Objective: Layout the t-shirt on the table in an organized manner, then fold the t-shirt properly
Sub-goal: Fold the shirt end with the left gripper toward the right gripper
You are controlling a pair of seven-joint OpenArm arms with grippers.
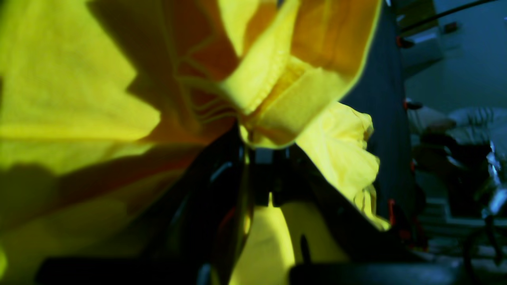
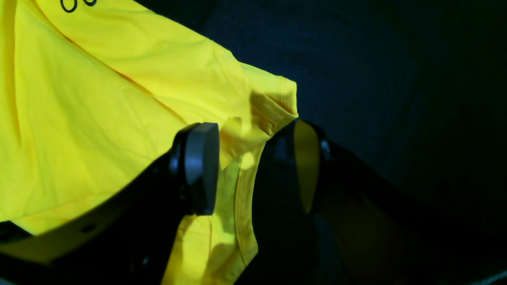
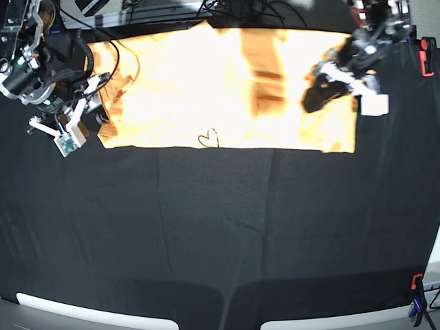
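- Slippage was the main risk: the left gripper (image 1: pixel 247 158) was clamped tight on a bunched fold of the t-shirt (image 3: pixel 220 89), and a hard pull looked likely to drag the whole garment out of line instead of smoothing it.
- The right gripper (image 2: pixel 253 166) stood partly open, holding nothing, its jaws straddling a hemmed corner of the shirt; closing there might have caught a single layer or pinched the black cloth beneath.
- The t-shirt lay spread as a wide band along the far side of the table (image 3: pixel 220 234), its far edge close to the table's rear edge, so pushing away risked spilling fabric over.
- Nearer the camera the table was open, with the clamps (image 3: pixel 426 58) only at its edges.
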